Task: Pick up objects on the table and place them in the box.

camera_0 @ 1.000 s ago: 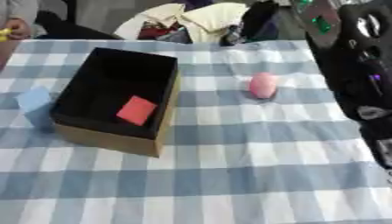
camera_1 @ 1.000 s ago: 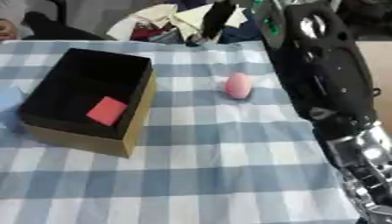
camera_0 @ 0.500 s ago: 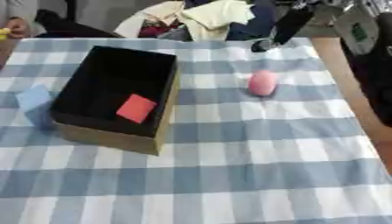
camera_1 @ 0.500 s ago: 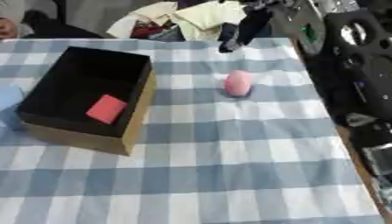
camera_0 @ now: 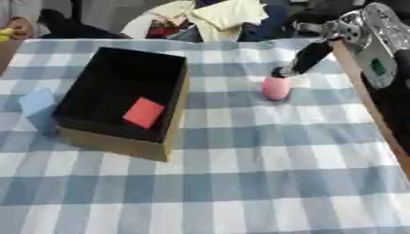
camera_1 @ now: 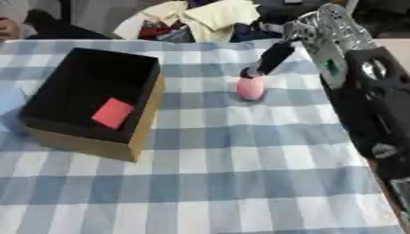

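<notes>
At the far left a light blue block (camera_0: 38, 106) stands on the blue-and-white checked tablecloth (camera_0: 240, 183), just beside the outer left wall of the box (camera_0: 120, 141). The box is open-topped, black inside with tan cardboard sides, and lies slightly askew on the left half of the table. A flat red square piece (camera_0: 145, 112) lies on its floor, near the wall that faces the middle of the table. To the right, well apart from the box, a pink egg-shaped object (camera_0: 276, 87) stands on the cloth just right of the middle of the table. The right hand (camera_0: 304, 58) comes in from the upper right corner on a silver and black arm; one dark finger reaches down and its tip meets the top of the pink object. Whether the hand is released or clenched cannot be told, since only that finger shows clearly. Behind the table's far edge lies a heap of clothes (camera_0: 216, 16).
</notes>
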Action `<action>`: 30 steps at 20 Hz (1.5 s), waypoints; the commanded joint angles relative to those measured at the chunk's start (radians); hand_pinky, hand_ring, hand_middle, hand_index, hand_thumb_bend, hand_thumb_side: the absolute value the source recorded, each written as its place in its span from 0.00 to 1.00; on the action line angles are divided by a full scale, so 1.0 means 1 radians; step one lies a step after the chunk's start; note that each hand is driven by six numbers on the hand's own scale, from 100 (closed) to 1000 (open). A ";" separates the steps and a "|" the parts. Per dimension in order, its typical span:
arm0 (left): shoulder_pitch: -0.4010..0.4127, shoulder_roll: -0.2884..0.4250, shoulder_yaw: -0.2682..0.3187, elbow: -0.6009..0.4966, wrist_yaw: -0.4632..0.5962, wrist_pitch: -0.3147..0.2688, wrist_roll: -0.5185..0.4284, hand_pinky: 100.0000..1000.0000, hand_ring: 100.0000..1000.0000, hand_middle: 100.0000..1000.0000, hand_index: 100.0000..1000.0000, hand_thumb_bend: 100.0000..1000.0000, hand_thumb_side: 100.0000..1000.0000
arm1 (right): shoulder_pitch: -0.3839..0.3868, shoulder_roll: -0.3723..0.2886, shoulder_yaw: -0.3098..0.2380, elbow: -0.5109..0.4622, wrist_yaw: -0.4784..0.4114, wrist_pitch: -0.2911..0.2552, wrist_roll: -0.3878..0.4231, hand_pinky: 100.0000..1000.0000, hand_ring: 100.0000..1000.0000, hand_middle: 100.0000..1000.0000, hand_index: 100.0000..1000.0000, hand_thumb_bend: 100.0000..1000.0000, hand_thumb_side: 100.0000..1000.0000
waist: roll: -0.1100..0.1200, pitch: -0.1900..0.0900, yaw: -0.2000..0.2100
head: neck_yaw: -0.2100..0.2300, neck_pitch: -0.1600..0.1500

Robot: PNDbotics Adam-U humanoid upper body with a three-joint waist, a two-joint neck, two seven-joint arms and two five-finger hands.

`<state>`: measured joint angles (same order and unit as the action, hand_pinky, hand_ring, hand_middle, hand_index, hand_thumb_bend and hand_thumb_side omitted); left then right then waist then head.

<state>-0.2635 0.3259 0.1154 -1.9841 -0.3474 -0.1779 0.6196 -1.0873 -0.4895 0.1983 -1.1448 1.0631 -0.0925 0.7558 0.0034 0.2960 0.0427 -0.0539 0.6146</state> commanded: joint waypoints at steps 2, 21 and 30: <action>-0.010 0.020 0.006 -0.016 -0.003 0.000 -0.005 0.40 0.65 0.57 0.77 0.00 0.76 | -0.009 -0.018 0.002 0.011 0.003 0.009 -0.024 0.93 0.92 0.85 0.92 0.44 0.48 | 0.002 -0.017 0.003 | -0.002 -0.001; -0.008 0.009 0.004 -0.016 -0.005 0.003 -0.011 0.40 0.65 0.58 0.77 0.00 0.75 | 0.000 0.031 -0.022 0.177 0.082 0.043 -0.081 0.92 0.91 0.84 0.93 0.35 0.50 | 0.004 -0.006 0.015 | -0.011 -0.011; -0.009 0.006 0.004 -0.016 -0.004 0.004 -0.013 0.40 0.65 0.58 0.77 0.00 0.75 | 0.000 0.042 -0.047 0.218 0.115 0.078 -0.124 0.90 0.90 0.83 0.91 0.22 0.44 | 0.005 -0.003 0.021 | -0.012 -0.016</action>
<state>-0.2642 0.3242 0.1152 -1.9841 -0.3515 -0.1745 0.6089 -1.0675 -0.4340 0.1640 -0.9269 1.1653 -0.0202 0.6413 0.0051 0.3097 0.0622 -0.0639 0.6098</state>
